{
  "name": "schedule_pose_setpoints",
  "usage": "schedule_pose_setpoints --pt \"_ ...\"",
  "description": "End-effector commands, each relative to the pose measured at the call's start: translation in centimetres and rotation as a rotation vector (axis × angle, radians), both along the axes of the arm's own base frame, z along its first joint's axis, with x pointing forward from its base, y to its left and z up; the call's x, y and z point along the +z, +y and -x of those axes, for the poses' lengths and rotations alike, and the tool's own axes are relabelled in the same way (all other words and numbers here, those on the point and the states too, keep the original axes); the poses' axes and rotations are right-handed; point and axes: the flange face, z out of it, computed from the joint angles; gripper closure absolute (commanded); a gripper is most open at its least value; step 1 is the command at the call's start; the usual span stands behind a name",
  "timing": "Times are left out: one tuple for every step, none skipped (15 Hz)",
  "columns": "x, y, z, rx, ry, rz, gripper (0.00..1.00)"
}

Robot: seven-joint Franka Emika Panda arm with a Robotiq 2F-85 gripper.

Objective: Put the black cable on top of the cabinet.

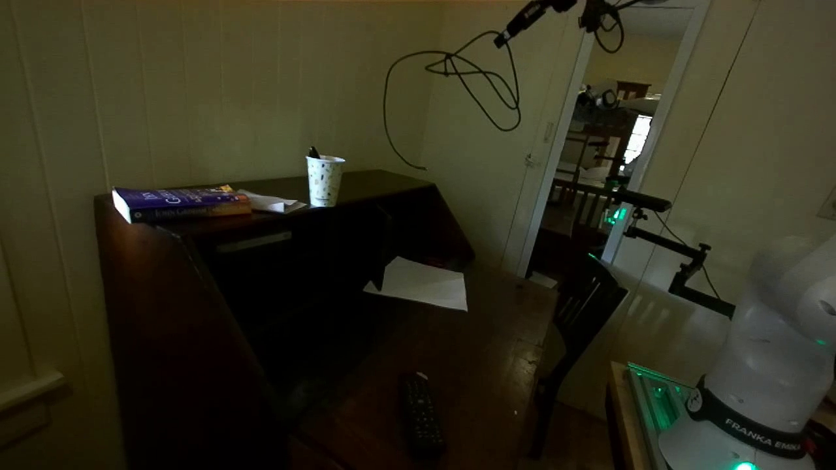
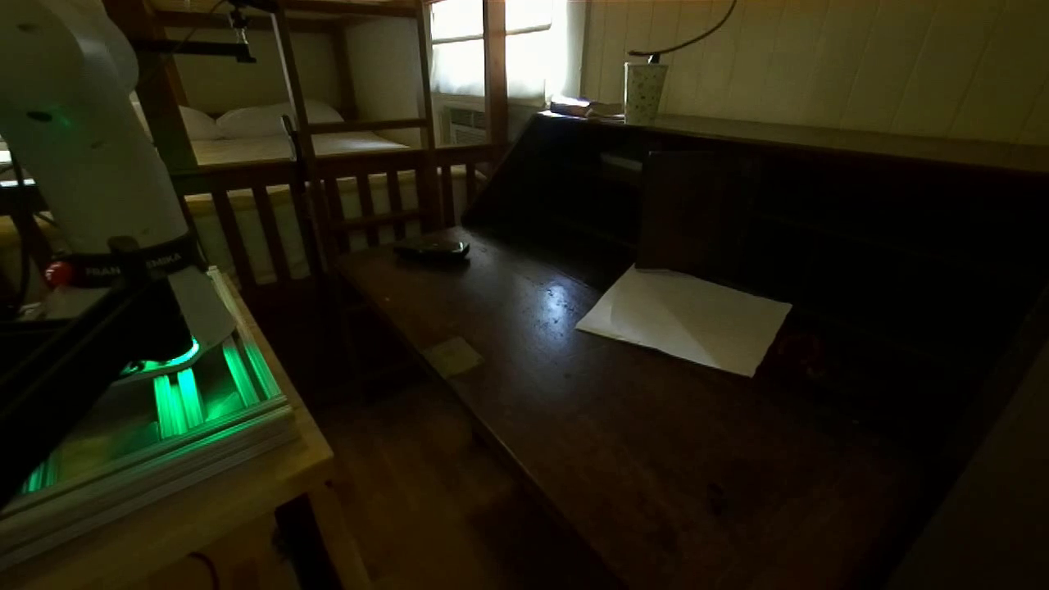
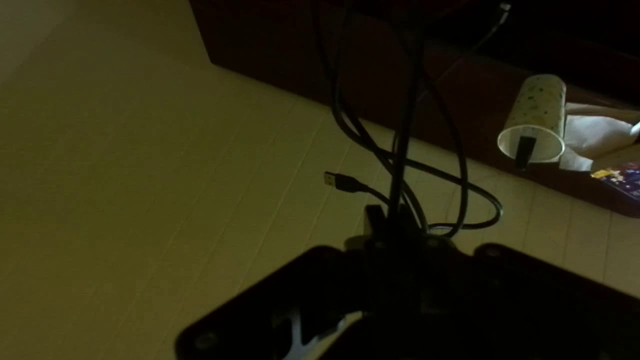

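Observation:
The black cable [image 1: 448, 56] hangs in loose loops from my gripper [image 1: 501, 40] in an exterior view, high above the dark brown cabinet [image 1: 372, 181]. Its lower loose end dangles just above the right part of the cabinet top in that view. Another exterior view shows only a lower stretch of the cable [image 2: 697, 38] over the cabinet top [image 2: 819, 138]; the gripper is out of view there. In the wrist view my gripper [image 3: 392, 215] is shut on the cable, whose USB plug [image 3: 350, 183] sticks out left of the fingertips. The cabinet [image 3: 280, 55] lies beyond.
A patterned cup [image 1: 324, 183] holding a dark object, a purple book [image 1: 183, 203] and crumpled paper [image 1: 271, 202] stand on the cabinet top. White paper [image 1: 424, 284] and a black remote [image 1: 421, 418] lie on the lower desk surface. A chair [image 1: 588, 294] stands beside it.

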Motion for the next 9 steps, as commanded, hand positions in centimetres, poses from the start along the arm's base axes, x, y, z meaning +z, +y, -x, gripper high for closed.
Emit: schedule_pose_setpoints --pt "0.6 0.4 -0.6 0.011 -0.005 0.006 0.94" --pt "0.6 0.4 -1.0 0.013 -0.004 0.009 0.94" --pt "0.5 0.2 -1.3 0.012 0.0 0.01 0.94" --pt "0.4 0.1 -1.5 0.012 0.004 0.01 0.94" --pt "0.2 0.0 -1.6 0.011 0.006 0.011 0.94" --pt "0.5 -0.3 -1.8 0.013 0.002 0.085 0.99" --pt "0.4 -1.1 -3.0 0.023 -0.007 0.127 0.99" --pt "0.3 -2.0 -4.2 0.019 -0.038 0.201 0.99" --pt "0.0 -3.5 -5.9 0.015 -0.064 0.245 0.99"
